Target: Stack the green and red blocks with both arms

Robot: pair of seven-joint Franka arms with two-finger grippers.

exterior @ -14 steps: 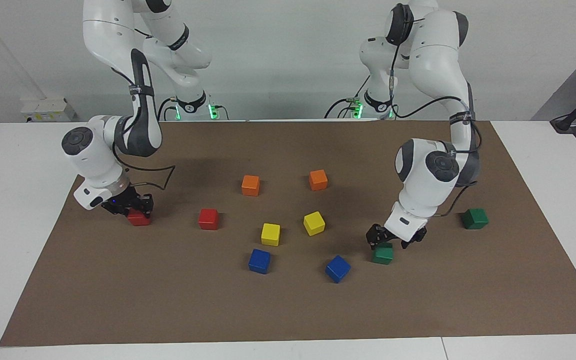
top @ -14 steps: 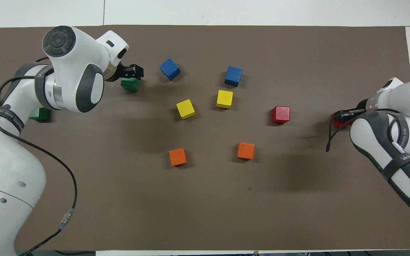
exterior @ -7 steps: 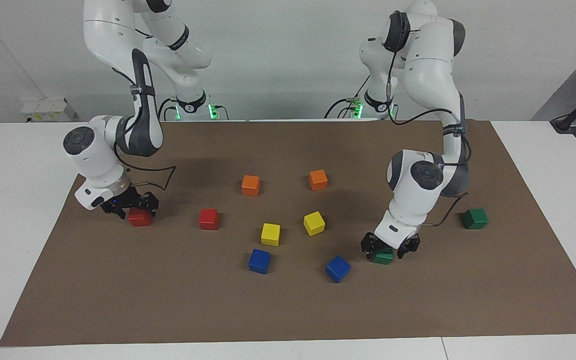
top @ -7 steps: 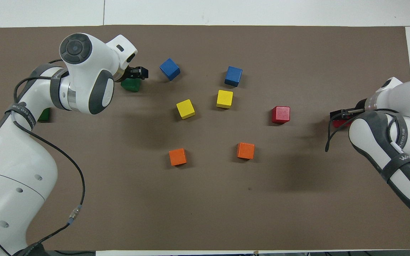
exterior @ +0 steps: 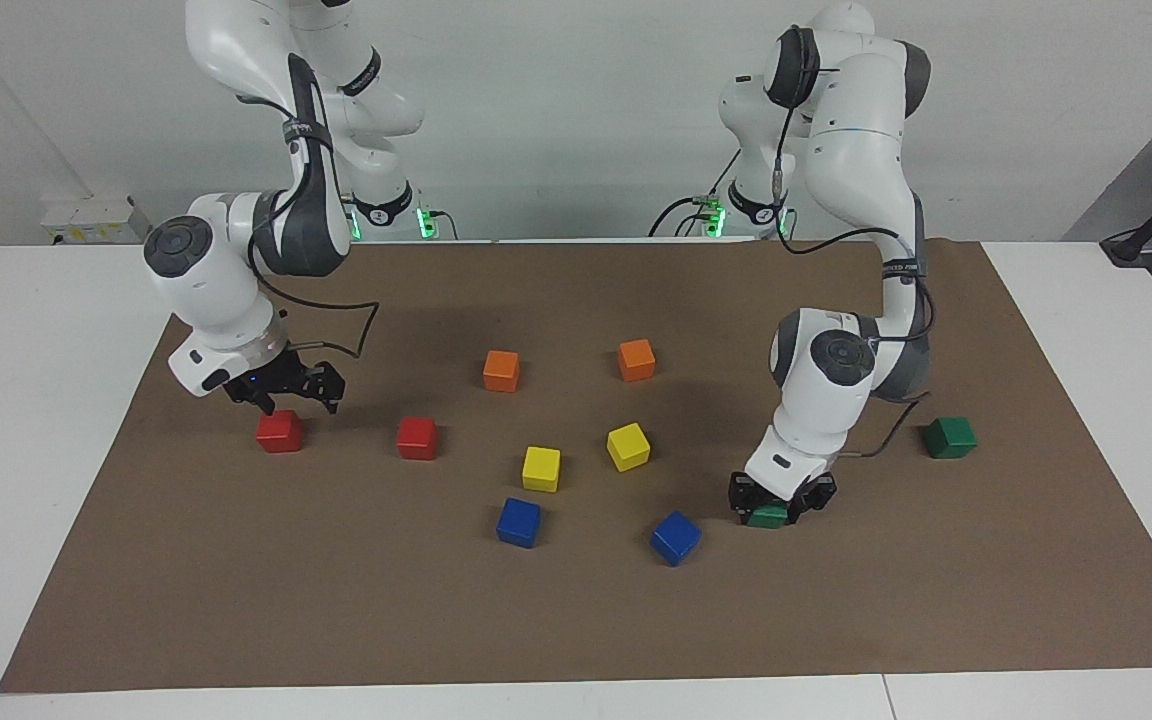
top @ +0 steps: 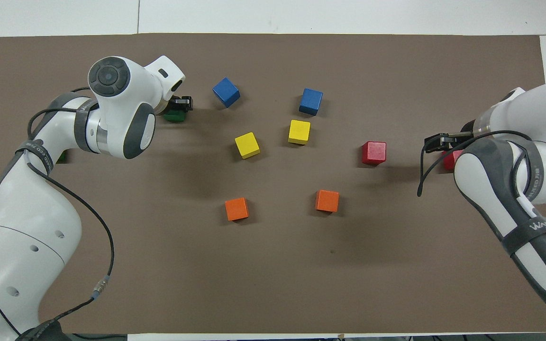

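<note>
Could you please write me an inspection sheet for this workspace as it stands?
Surface: brown mat on a white table.
Job's things: nothing stacked. Near green block at the left pincer; spare green block toward the left arm's end. End red block under the right pincer; inner red block beside it.
Clutter: orange cubes, yellow cubes and blue cubes mid-mat.
Grippers: left pincer down at the near green block; right pincer open, above the end red block, not touching.
Cables: black cable loops by the right wrist.
Surroundings: white wall.
</note>
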